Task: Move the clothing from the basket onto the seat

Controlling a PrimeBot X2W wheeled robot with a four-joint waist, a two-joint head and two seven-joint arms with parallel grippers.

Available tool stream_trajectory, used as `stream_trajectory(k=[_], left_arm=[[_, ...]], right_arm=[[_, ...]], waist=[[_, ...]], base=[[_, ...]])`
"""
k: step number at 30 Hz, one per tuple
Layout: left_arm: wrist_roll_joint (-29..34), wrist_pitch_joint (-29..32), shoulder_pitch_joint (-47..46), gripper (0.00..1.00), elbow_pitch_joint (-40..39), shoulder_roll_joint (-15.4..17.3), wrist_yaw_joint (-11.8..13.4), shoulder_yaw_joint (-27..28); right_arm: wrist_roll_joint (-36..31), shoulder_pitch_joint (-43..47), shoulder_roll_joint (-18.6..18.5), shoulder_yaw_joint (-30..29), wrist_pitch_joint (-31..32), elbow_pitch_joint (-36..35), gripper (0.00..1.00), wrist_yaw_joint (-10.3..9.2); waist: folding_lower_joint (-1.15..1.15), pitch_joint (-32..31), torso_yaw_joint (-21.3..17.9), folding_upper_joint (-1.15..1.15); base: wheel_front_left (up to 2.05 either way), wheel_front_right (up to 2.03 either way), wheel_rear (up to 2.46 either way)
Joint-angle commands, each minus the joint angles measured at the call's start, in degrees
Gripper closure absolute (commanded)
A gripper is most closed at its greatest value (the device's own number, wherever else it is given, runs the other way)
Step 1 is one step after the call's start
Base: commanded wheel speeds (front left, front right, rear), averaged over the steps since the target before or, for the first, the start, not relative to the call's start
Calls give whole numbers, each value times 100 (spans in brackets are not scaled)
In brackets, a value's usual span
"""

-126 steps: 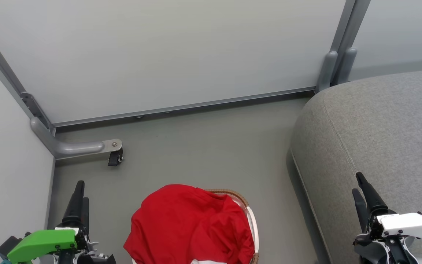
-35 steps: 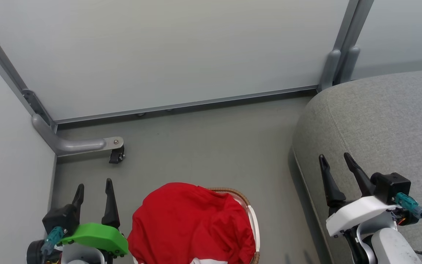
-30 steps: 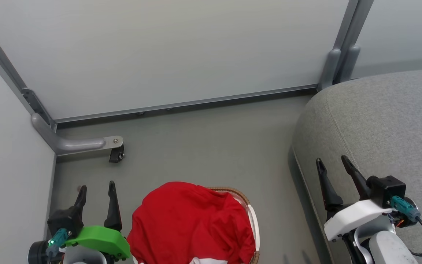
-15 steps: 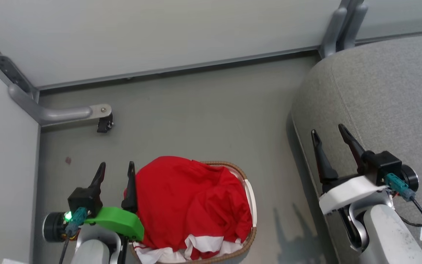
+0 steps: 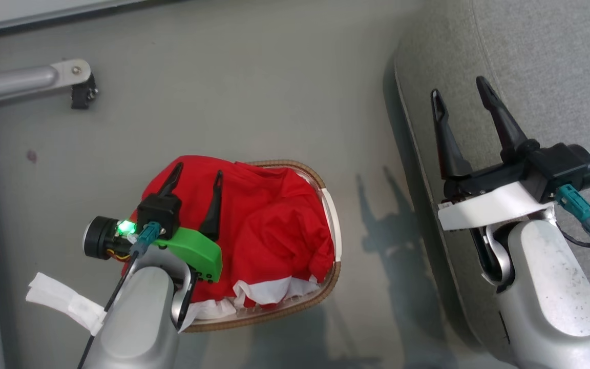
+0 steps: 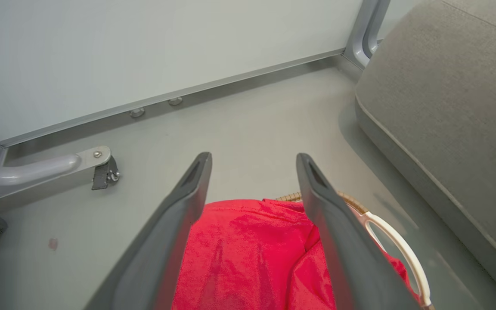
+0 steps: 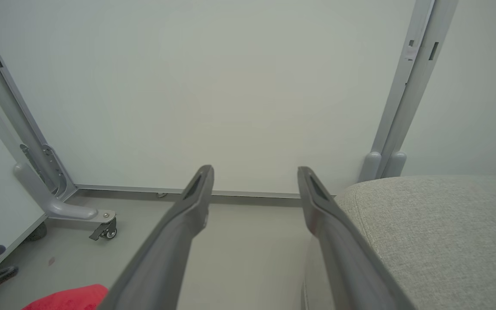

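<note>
Red clothing with white trim is heaped in the basket, which stands on the floor. My left gripper hangs open over the heap's left part, nothing between its fingers. Through the left wrist view the clothing lies below the open left gripper, with the basket's handle at the right. The grey seat is at the right. My right gripper stands open above the seat's left edge. From the right wrist, the open right gripper points at the wall, with the seat lower right.
A grey partition leg with a black caster rests on the floor at the upper left. White partition panels close off the far side. A white tag hangs from my left forearm. Bare floor lies between the basket and the wall.
The head camera has tilted downward, so the wall slid out of view. My left gripper has moved right, from beside the basket to over the red clothing. Both grippers stay open.
</note>
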Motion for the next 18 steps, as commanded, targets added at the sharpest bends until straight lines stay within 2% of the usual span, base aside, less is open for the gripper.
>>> stream_trajectory(k=[1, 8, 18], left_arm=[[3, -3, -215, 0, 125, 92, -17, -33], [-247, -3, -840, 0, 889, 327, -25, -676], [-665, -2, -1507, 0, 2144, 646, -26, -1643]], right_arm=[[108, -145, 7, 34, -28, -120, 0, -2], [403, -430, 10, 192, -28, -570, 0, -2], [683, -612, 9, 396, -28, -935, 0, -2]], waist=[[-1, 832, -522, 0], [-1, 1463, -884, 0], [-1, 2006, -1190, 0]], base=[[0, 0, 0], [0, 0, 0], [0, 0, 0]])
